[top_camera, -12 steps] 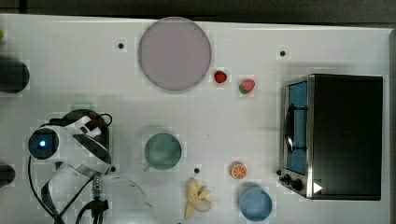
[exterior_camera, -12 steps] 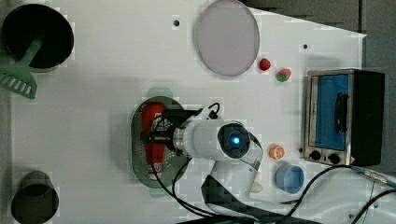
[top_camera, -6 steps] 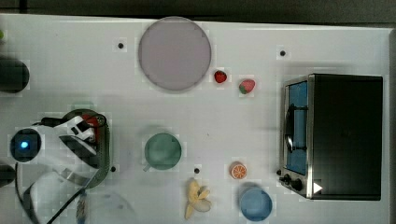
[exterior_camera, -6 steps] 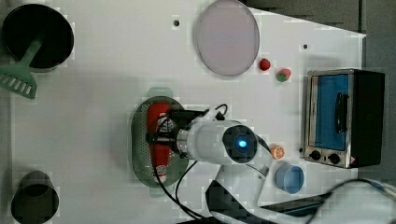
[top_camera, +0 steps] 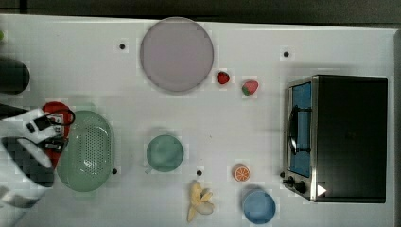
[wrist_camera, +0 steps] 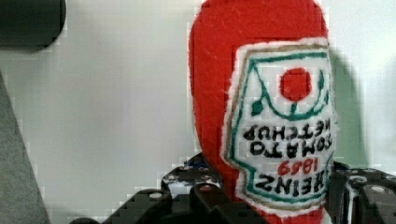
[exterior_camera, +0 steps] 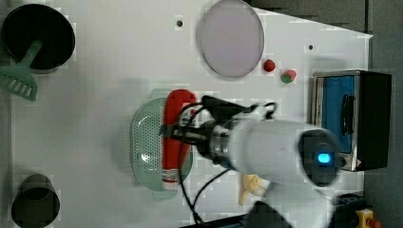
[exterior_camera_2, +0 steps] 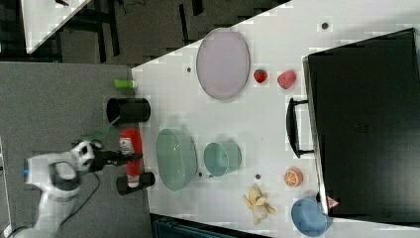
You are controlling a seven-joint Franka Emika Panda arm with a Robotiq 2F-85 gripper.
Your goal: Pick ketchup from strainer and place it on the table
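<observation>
The red ketchup (top_camera: 56, 109) bottle with its white label hangs off the table (top_camera: 236, 118), gripped around its middle by my gripper (top_camera: 53, 135). In the top view it sits just left of the pale green strainer (top_camera: 87, 151), whose perforated bottom is bare. The left view shows the ketchup (exterior_camera: 170, 156) overlapping the strainer (exterior_camera: 145, 142), with the gripper (exterior_camera: 177, 133) across it. Seen in the right view, the ketchup (exterior_camera_2: 130, 144) is beside the strainer (exterior_camera_2: 176, 158), near the table's edge. The ketchup (wrist_camera: 261, 93) label shows large in the wrist view, with a finger (wrist_camera: 205, 196) on each side.
A grey-lilac plate (top_camera: 176, 54), two strawberries (top_camera: 222, 77), a green cup (top_camera: 164, 152), an orange half (top_camera: 241, 173), a banana (top_camera: 199, 201), a blue bowl (top_camera: 258, 206) and a toaster oven (top_camera: 345, 137) share the table. A black pot (exterior_camera: 38, 42) holding a green spatula stands at the left view's top left.
The arm has carried the ketchup leftward in the top view, out from over the strainer. The strainer's bottom, covered before, now shows bare. The gripper has closed on the ketchup.
</observation>
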